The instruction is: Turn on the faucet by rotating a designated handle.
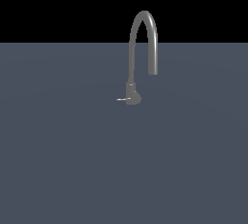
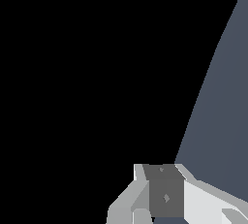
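- Exterior view: faucet (image 1: 140,58) upright mid-floor on grey ground (image 1: 72,169); handle (image 1: 123,100) jutting toward the exterior view's left from base. No arm, no writing.
- Wrist view: only gripper (image 2: 167,196) body and ground; faucet unseen; fingers' spread impossible to tell.

Exterior view: frontal, slightly raised, mid-distance from faucet (image 1: 138,58). Wrist view: close behind gripper (image 2: 167,218), tilted; both show floor (image 1: 72,160).

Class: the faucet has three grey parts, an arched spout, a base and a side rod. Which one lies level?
The handle: it pokes sideways from the faucet base, while spout and base stand upright.
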Available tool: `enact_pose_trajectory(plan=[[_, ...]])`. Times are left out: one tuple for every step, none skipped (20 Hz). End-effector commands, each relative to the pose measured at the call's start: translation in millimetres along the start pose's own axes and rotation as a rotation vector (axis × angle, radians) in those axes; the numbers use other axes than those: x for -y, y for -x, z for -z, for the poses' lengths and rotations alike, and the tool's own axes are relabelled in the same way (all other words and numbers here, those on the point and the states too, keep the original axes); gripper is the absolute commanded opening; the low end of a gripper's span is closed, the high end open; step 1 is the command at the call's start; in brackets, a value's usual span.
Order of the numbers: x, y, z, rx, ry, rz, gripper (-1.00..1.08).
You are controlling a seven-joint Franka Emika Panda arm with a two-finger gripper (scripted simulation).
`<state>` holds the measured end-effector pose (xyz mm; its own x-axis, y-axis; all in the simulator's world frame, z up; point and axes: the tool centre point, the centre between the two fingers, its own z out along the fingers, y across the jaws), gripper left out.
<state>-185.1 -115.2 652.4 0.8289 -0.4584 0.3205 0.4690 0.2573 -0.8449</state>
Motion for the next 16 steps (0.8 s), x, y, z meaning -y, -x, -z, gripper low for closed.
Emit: enact_pose_trajectory(plan=[[-3,-6,5,-0.021,-0.029,-0.013,-1.00],[-4,-7,6,-0.026,-0.037,-0.017,-1.00],[-5,-9,7,-0.030,-0.044,-0.020,-1.00],[-6,-10,8,-0.035,-0.050,-0.023,-1.00],[-6,-11,9,-0.040,-0.054,-0.026,-1.00],[-6,-12,10,-0.045,-0.058,-0.028,-1.00],[-6,-13,12,-0.050,-0.061,-0.030,-1.00],[-5,-14,13,-0.057,-0.062,-0.031,-1.00],[-4,-16,15,-0.064,-0.063,-0.033,-1.00],[-2,-17,16,-0.072,-0.064,-0.034,-1.00],[0,-19,19,-0.081,-0.064,-0.035,-1.00],[2,-20,21,-0.090,-0.063,-0.035,-1.00],[3,-21,22,-0.097,-0.062,-0.036,-1.00],[5,-22,23,-0.102,-0.062,-0.036,-1.00],[6,-22,24,-0.105,-0.061,-0.036,-1.00],[6,-22,24,-0.107,-0.061,-0.036,-1.00]])
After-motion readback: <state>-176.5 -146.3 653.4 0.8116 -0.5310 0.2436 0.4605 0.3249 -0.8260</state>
